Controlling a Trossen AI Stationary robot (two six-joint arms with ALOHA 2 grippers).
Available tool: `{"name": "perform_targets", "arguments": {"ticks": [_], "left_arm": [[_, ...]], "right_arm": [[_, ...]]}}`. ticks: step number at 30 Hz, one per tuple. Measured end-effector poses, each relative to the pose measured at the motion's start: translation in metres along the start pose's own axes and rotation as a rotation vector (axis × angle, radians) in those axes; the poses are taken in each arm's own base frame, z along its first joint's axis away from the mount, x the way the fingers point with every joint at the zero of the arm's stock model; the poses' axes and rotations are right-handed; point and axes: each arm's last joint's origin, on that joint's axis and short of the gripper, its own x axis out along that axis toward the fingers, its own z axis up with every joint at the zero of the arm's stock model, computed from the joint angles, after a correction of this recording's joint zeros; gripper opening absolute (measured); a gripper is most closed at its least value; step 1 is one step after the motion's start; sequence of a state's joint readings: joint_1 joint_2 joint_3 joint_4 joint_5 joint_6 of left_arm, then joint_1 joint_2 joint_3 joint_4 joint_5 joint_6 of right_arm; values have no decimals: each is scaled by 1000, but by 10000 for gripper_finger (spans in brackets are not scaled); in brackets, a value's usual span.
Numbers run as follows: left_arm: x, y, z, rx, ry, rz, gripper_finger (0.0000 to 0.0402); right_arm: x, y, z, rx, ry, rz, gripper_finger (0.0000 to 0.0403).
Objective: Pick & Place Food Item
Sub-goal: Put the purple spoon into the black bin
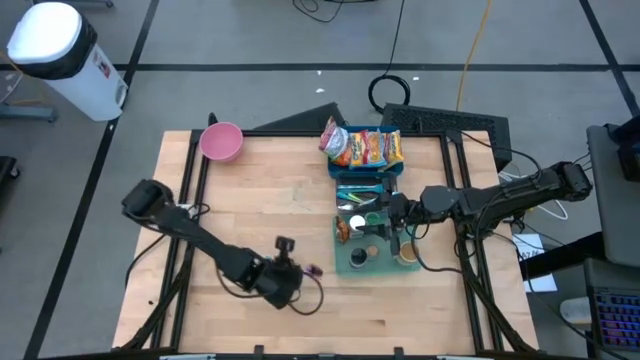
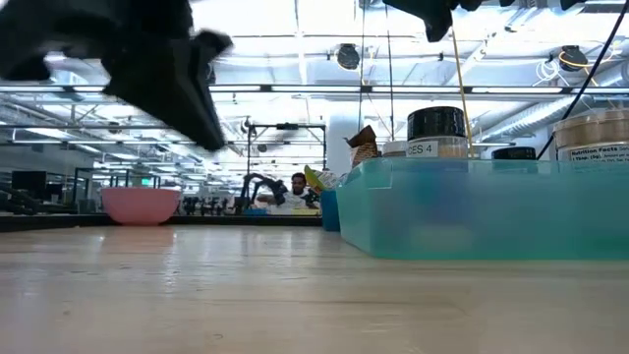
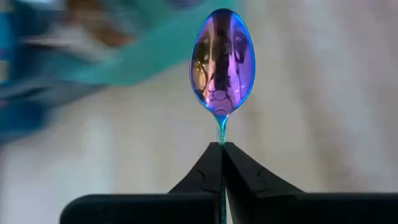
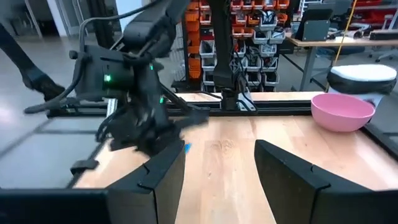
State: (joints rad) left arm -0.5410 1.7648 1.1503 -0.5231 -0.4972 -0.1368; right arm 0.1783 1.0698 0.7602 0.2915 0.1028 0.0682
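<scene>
L claw [image 3: 222,149] clamps spoon [image 3: 222,59]; R claw [image 4: 217,168] empty, part-open; teal bin [image 1: 352,262] w/ jars.

A grey floor crossed by dark taped lines [image 1: 130,66] surrounded the pale wooden table [image 1: 270,190]. A white cylindrical bin with a black band [image 1: 55,50] stood on the floor off one corner. Overhead, rows of bright ceiling lights [image 2: 295,39] lit the hall. Shelves of red and orange storage bins [image 4: 211,31] lined the far wall.
</scene>
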Motion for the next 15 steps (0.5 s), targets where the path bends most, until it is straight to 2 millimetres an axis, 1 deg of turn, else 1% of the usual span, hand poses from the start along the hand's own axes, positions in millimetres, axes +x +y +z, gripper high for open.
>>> {"name": "perform_targets", "arguments": {"ticks": [2,4,7,10,13,15], "left_arm": [[-13,5,-1,8,-16,111,3],[-20,8,-1,11,-40,196,3],[-29,17,0,29,-65,326,2],[-27,26,1,48,-56,426,2],[-22,38,3,35,-42,473,2],[-19,45,3,27,-28,499,2]], "right_arm": [[0,0,-5,44,-8,-3,185],[2,-1,-12,87,-15,-15,185],[4,-3,-22,127,-20,-79,185],[10,-5,-32,154,-15,-154,185],[24,-5,-44,157,5,-161,186],[34,-4,-50,188,-23,-155,190]]}}
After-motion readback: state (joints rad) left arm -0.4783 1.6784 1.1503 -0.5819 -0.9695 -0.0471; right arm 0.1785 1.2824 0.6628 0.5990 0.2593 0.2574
